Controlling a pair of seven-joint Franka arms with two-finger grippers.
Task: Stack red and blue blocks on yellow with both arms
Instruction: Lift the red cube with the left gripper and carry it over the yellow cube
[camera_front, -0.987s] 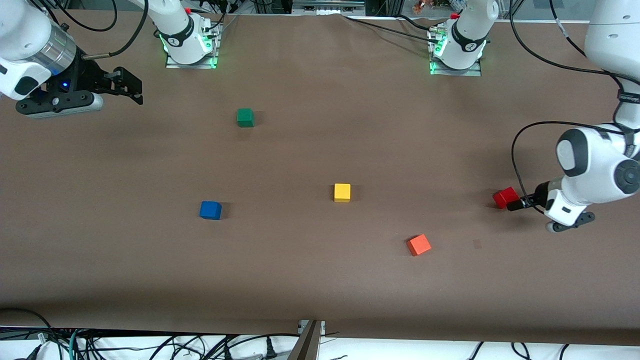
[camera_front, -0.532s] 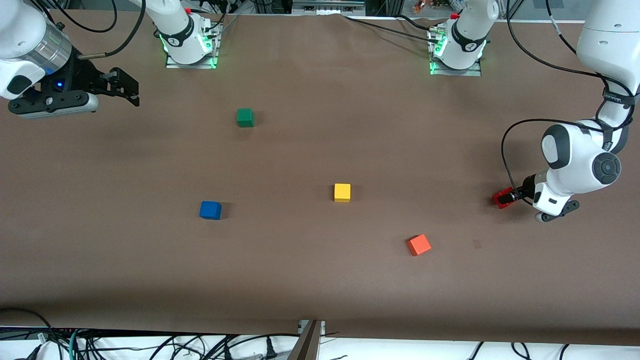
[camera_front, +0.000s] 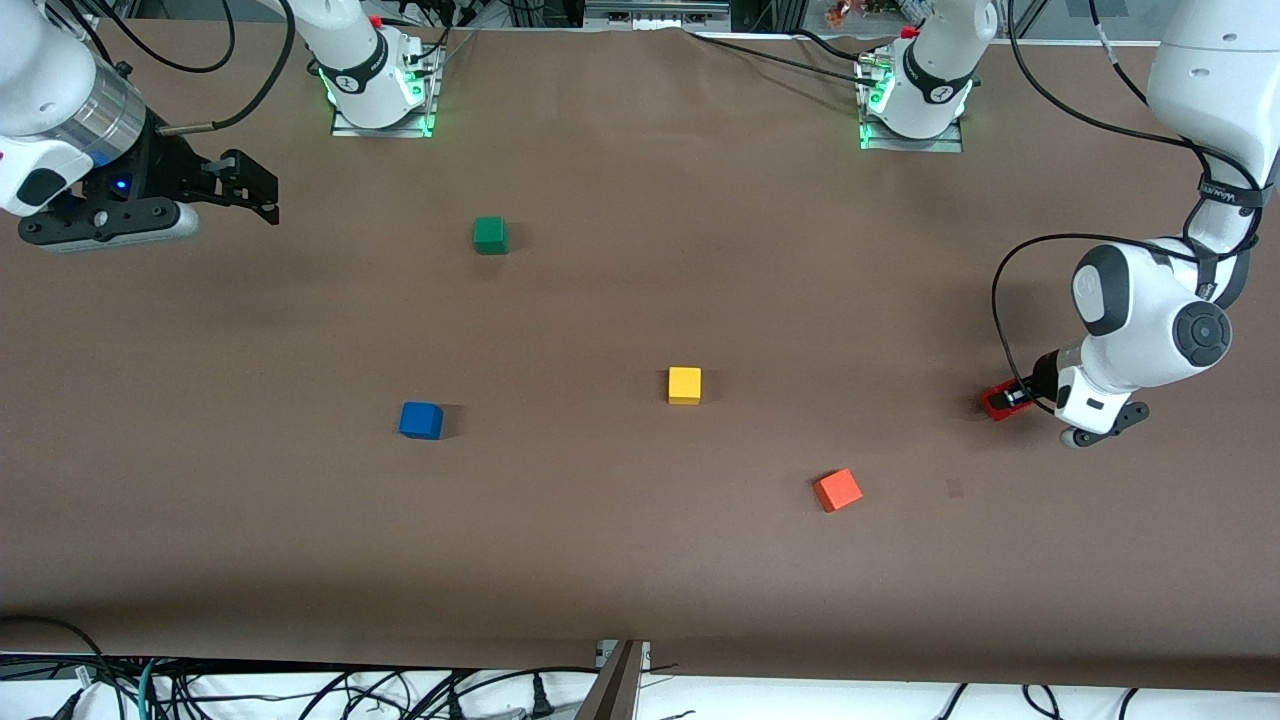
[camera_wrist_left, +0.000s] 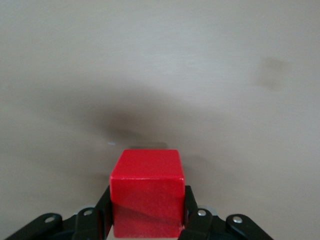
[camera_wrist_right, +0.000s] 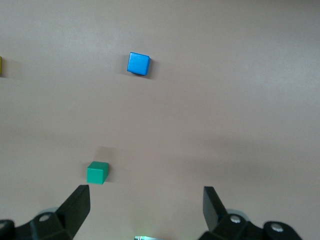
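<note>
The red block (camera_front: 996, 402) rests on the table near the left arm's end. My left gripper (camera_front: 1012, 398) is down at it, and in the left wrist view its fingers (camera_wrist_left: 192, 207) press both sides of the red block (camera_wrist_left: 146, 185). The blue block (camera_front: 421, 420) lies toward the right arm's end and also shows in the right wrist view (camera_wrist_right: 138, 63). The yellow cube (camera_front: 684, 385) sits mid-table between them. My right gripper (camera_front: 262, 190) is open and empty, up over the table's right-arm end, where the arm waits; the right wrist view shows its jaws (camera_wrist_right: 146, 200) wide apart.
A green cube (camera_front: 490, 235) lies nearer the robot bases; it also shows in the right wrist view (camera_wrist_right: 97, 173). An orange cube (camera_front: 838, 490) lies nearer the front camera than the yellow cube, between it and the red block. The brown table (camera_front: 640, 580) carries nothing else.
My left gripper has come down over the red block and now has it between its fingers. The right gripper drifted slightly. The cubes have not moved.
</note>
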